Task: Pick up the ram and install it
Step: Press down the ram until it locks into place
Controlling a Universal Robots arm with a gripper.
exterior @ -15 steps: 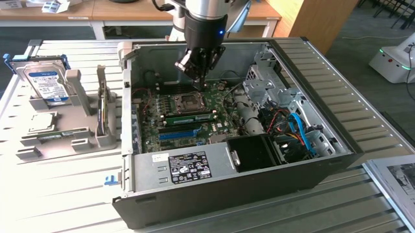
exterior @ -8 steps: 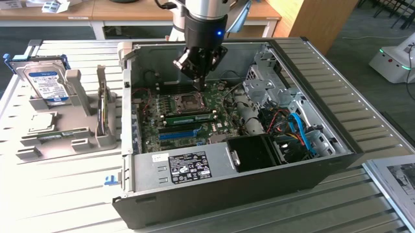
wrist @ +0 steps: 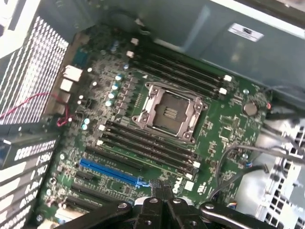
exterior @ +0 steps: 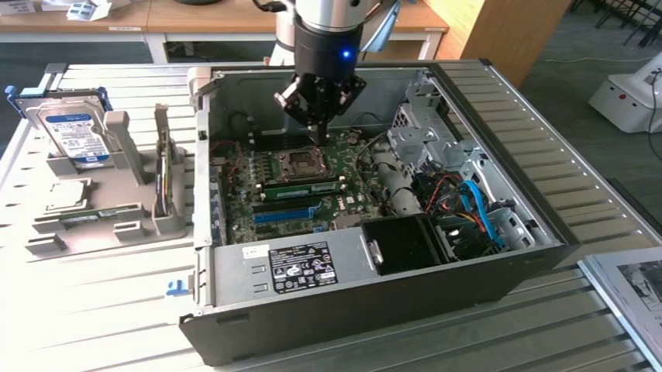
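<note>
My gripper hangs inside the open computer case, above the far part of the motherboard, with its fingers pressed together and nothing between them. A long green ram stick appears to stand in a slot just on the near side of the processor socket. The gripper is above and slightly behind it, not touching. Another thin green stick lies in the grey holder at the exterior view's left. In the wrist view the dark memory slots run on both sides of the socket.
A blue-labelled hard drive leans in the grey holder, with a square silver chip below it. Inside the case are a grey power supply, a black fan block, cables and a metal drive cage. The case walls rise around the board.
</note>
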